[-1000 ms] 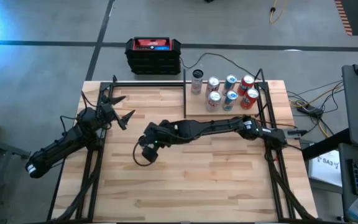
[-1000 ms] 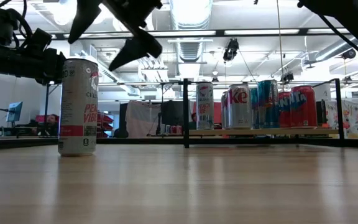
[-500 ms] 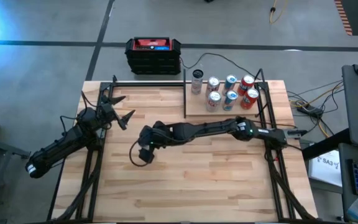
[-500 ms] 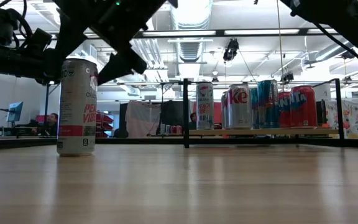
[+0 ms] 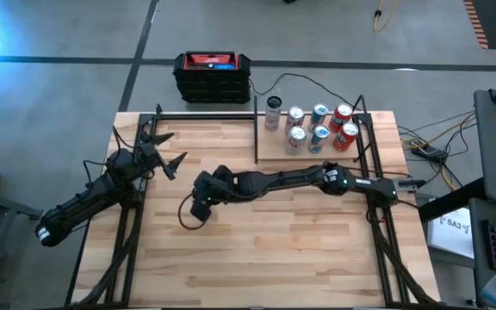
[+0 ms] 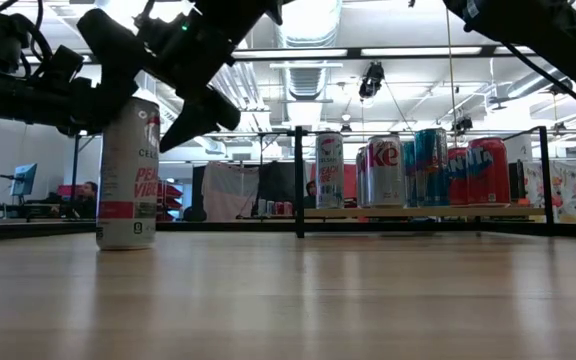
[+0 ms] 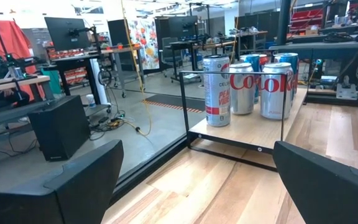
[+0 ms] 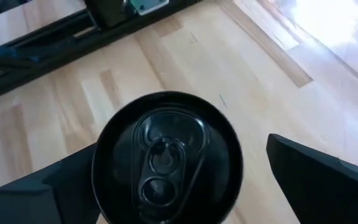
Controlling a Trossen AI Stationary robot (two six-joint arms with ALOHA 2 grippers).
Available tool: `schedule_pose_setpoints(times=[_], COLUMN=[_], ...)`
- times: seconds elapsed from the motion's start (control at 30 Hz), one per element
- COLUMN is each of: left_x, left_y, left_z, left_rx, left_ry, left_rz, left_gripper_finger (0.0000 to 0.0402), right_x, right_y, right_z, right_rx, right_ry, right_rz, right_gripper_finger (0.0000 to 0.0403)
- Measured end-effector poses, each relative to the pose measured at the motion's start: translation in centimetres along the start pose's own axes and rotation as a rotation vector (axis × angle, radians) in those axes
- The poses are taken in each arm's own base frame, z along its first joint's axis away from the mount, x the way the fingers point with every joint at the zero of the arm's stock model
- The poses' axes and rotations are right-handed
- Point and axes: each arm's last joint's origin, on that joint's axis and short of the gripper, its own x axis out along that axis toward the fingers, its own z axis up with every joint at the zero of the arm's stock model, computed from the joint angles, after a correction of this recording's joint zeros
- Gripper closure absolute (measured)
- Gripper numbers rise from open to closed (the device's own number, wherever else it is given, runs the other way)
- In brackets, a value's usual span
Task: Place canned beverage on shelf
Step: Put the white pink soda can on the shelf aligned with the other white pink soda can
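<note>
My left gripper [image 5: 164, 153] waits spread wide at the desk's [image 5: 231, 258] left edge. Right gripper [image 5: 198, 209] hangs wide open around the upright can [image 6: 128, 172], mid-desk. Reach step; next, I'd judge: close, lift, carry to shelf [image 5: 269, 148], far right.

Past the left hand [image 7: 194, 186], its two dark fingers [image 7: 73, 186] spread wide apart, the shelf [image 7: 253, 134] sits on the bench [image 7: 328, 130] holding upright cans [image 7: 217, 90], a silver one nearest, Coke cans beside it.
</note>
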Motion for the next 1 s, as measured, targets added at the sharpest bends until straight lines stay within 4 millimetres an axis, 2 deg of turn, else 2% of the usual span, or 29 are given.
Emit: schedule_pose_setpoints(times=[0.13, 0.37, 0.8, 1.0], left_x=[0.0, 0.0, 0.0, 0.0], left_y=[0.0, 0.0, 0.0, 0.0], left_z=[0.0, 0.0, 0.0, 0.0], left_rx=[0.0, 0.0, 0.0, 0.0], left_ry=[0.0, 0.0, 0.0, -0.001], left_rz=[0.0, 0.0, 0.0, 0.0], left_gripper_finger=[0.0003, 0.0003, 0.0003, 0.0003], right_x=[0.0, -0.2, -1.0, -1.3], right_y=[0.1, 0.2, 0.6, 0.0], right_z=[-0.1, -0.4, -1.8, -2.4], right_rx=[0.013, 0.1, 0.221, 0.365], right_ry=[-0.001, 0.006, -0.056, -0.063], right_rz=[-0.01, -0.043, -0.288, -0.381], right_gripper_finger=[0.0049, 0.0159, 0.0158, 0.0143])
